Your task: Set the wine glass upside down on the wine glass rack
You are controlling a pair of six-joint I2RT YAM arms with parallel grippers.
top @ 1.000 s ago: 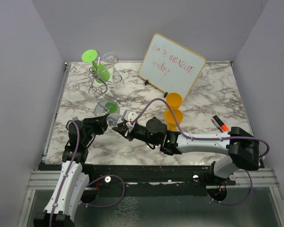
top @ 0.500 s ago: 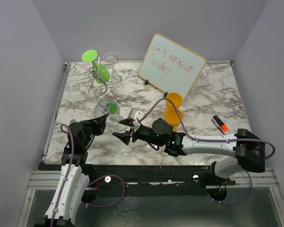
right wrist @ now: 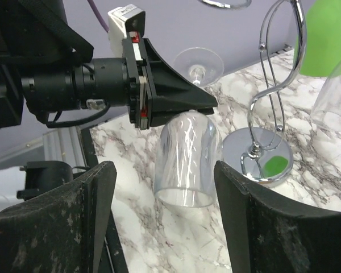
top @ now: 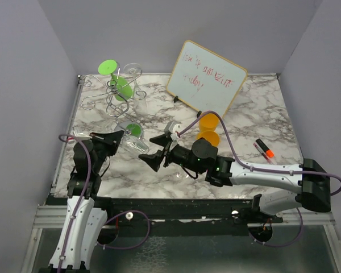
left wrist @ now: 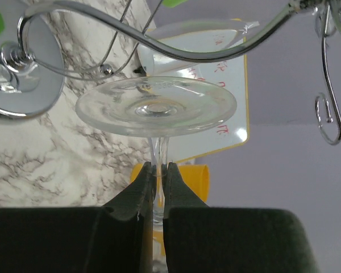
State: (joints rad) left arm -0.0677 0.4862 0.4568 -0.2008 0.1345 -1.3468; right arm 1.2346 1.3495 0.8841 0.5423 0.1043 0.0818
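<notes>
The clear wine glass (top: 135,143) hangs bowl down above the marble top, and my left gripper (top: 120,137) is shut on its stem. In the left wrist view the gripper (left wrist: 159,168) pinches the thin stem, with the glass's round foot (left wrist: 156,105) just under a curled arm of the wine glass rack (left wrist: 216,48). My right gripper (top: 154,151) stands open beside the glass. Its wide-spread fingers (right wrist: 74,216) flank the bowl (right wrist: 187,156) without touching it. The silver rack (top: 115,94) stands at the back left, its disc base (right wrist: 256,159) right behind the bowl.
A green wine glass (top: 120,85) and another clear glass (top: 133,71) hang on the rack. A whiteboard (top: 206,79) leans at the back. Two stacked orange cups (top: 208,129) stand behind my right arm, and an orange marker (top: 263,148) lies at the right.
My right gripper has let go of the glass, opened wide and drawn back to the right. My left gripper has shut on the stem and carried the glass up and to the left.
</notes>
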